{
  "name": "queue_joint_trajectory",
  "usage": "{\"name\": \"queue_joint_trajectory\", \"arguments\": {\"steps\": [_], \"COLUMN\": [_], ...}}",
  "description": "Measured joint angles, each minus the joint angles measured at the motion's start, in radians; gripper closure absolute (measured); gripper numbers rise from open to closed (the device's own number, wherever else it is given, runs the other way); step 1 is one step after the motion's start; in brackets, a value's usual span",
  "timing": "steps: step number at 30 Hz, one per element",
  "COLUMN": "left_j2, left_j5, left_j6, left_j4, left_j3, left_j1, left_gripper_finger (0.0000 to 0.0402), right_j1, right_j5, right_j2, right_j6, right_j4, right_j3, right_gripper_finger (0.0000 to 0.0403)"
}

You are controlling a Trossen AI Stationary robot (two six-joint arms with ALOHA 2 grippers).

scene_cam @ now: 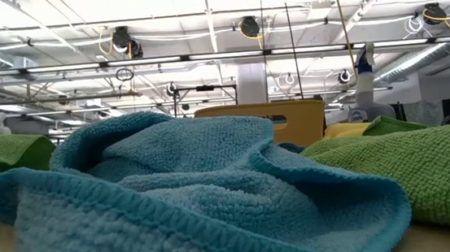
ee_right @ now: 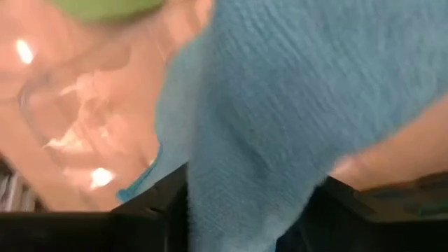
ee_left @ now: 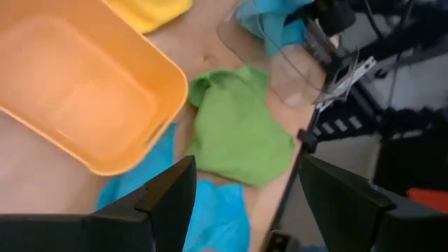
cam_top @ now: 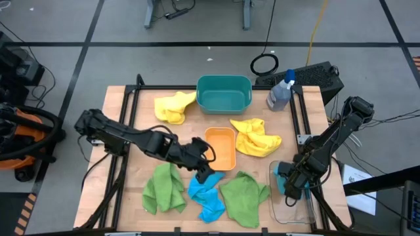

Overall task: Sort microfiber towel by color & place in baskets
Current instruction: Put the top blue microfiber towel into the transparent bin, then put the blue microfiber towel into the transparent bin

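Tabletop (cam_top: 125, 105) of pale wood carried three tubs and six cloths. Deep teal plastic tub (cam_top: 224, 92) sat at the far edge, with one yellow microfiber cloth (cam_top: 173, 107) just beside it. Small orange plastic tub (cam_top: 221, 147) stood mid-table, and a second yellow cloth (cam_top: 254, 137) lay against its right side. Two green cloths (cam_top: 163, 189) (cam_top: 245, 198) lay near the front edge with a bright blue cloth (cam_top: 207, 196) between them.

Left claw (cam_top: 203, 174) hovered at the blue cloth's upper edge, fingers spread, nothing between them. Right claw (cam_top: 289, 180) was over the clear see-through tub (cam_top: 289, 208) at the right front; a second blue cloth (ee_right: 294, 105) hung between its fingers, grip or release could not be told.

Clear spray bottle with blue top (cam_top: 281, 92) stood at the far right. No legible writing or labels.
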Motion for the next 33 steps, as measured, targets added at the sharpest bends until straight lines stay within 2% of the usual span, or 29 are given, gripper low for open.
{"name": "queue_joint_trajectory", "arguments": {"steps": [7,11,18,25,33], "left_j2": [0.010,0.010,0.016,0.027,0.067], "left_j5": [-0.021,-0.058,-0.059,-0.058,-0.049], "left_j6": [-0.063,-0.076,-0.076,-0.096,-0.182], "left_j4": [0.063,0.055,0.043,0.024,-0.019], "left_j3": [0.000,0.000,0.000,0.000,0.002], "left_j1": [-0.039,-0.050,-0.050,-0.075,-0.106], "left_gripper_finger": [0.0143,0.0143,0.0143,0.0143,0.0143], "right_j1": [0.000,0.000,0.000,0.000,-0.001], "right_j5": [-0.031,-0.031,-0.031,0.051,0.255], "right_j2": [0.000,0.000,-0.019,-0.067,-0.098], "right_j6": [-0.033,-0.053,-0.055,-0.050,0.001], "right_j4": [-0.008,-0.074,-0.187,-0.295,-0.443], "right_j3": [0.037,0.069,0.153,0.292,0.485], "right_gripper_finger": [0.0167,0.0151,0.0140,0.0149,0.0156]}}
